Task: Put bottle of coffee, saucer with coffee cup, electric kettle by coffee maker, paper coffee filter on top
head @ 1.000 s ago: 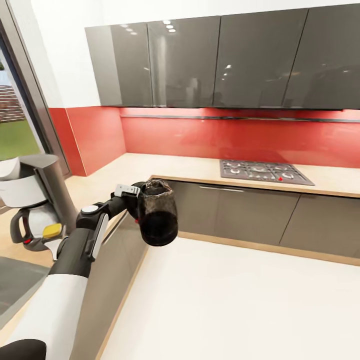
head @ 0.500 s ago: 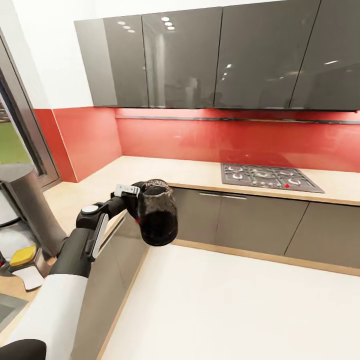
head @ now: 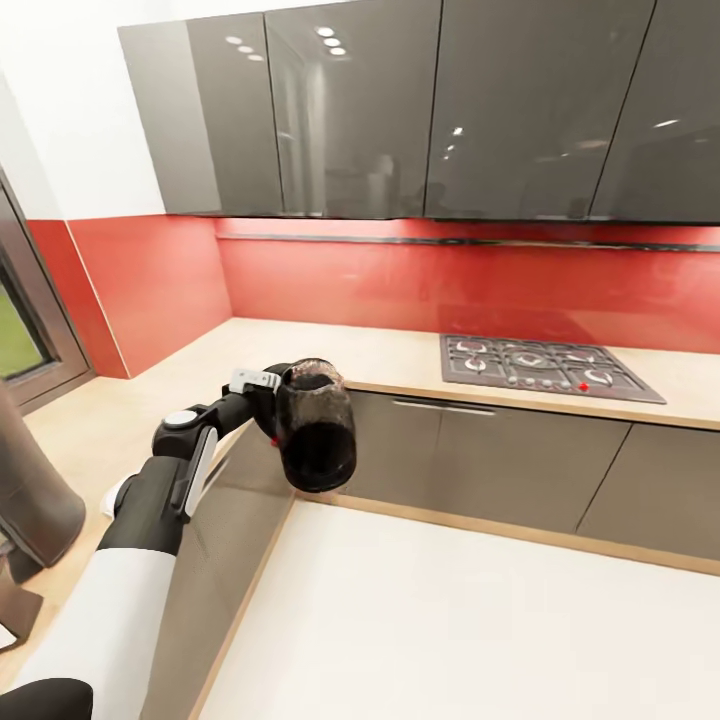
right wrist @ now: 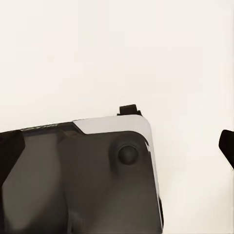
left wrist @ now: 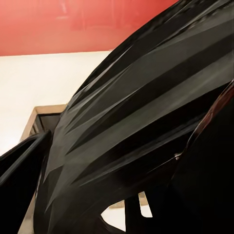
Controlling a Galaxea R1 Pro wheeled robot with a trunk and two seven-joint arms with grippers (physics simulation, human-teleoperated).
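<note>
One long pale kitchen countertop (head: 300,345) is seen beneath a red backsplash (head: 400,280), and the electric kettle (head: 315,425) is held clear of its edge, presumably for carrying, by the left gripper (head: 272,405) pinching its handle, while the right gripper's finger state cannot be told.

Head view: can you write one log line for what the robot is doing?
left gripper: holding electric kettle | kettle: carried in air beside kitchen countertop | coffee maker: on countertop

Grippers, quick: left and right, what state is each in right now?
Left end effector: closed on the kettle, carried in the air beside the countertop.
Right end effector: cannot be told; fingertips at the picture's edges, nothing between.
</note>
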